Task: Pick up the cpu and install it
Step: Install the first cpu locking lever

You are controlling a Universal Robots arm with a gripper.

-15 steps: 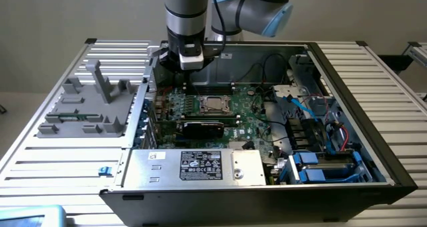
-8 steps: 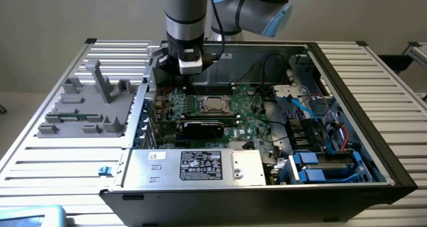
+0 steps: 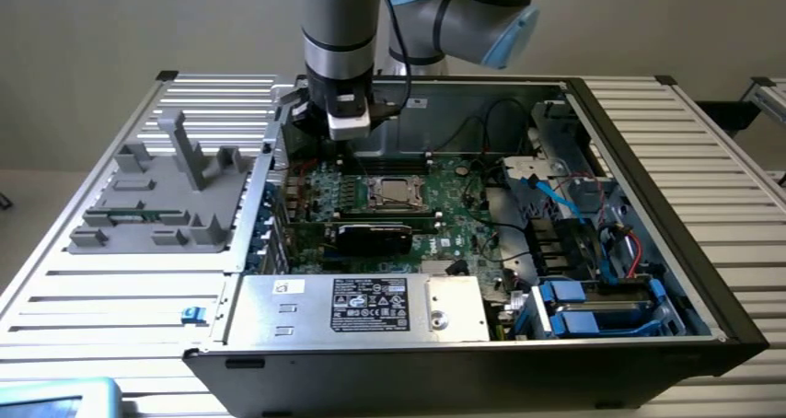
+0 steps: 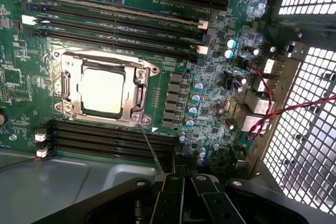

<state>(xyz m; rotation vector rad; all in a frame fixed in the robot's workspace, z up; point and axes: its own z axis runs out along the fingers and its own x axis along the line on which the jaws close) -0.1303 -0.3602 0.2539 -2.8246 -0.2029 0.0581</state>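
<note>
The cpu [image 4: 102, 90], a shiny silver-tan square, lies flat inside the metal-framed socket [image 4: 67, 85] on the green motherboard [image 4: 210, 93]. In the exterior view the cpu [image 3: 393, 192] sits mid-board inside the open computer case [image 3: 639, 160]. My gripper [image 3: 341, 133] hangs above the board's rear corner on the exterior view's left, well apart from the cpu. In the wrist view my gripper [image 4: 184, 182] is shut, its black fingers pressed together with nothing between them. A thin metal lever [image 4: 151, 148] runs from the socket's corner toward the fingers.
Black memory slots [image 4: 121, 17] flank the socket on both sides. A black card [image 3: 375, 236] and the silver power supply [image 3: 356, 307] lie in front of the board. A grey fixture [image 3: 166, 197] stands on the slatted table. Red and black wires [image 4: 278, 108] cross the perforated case wall.
</note>
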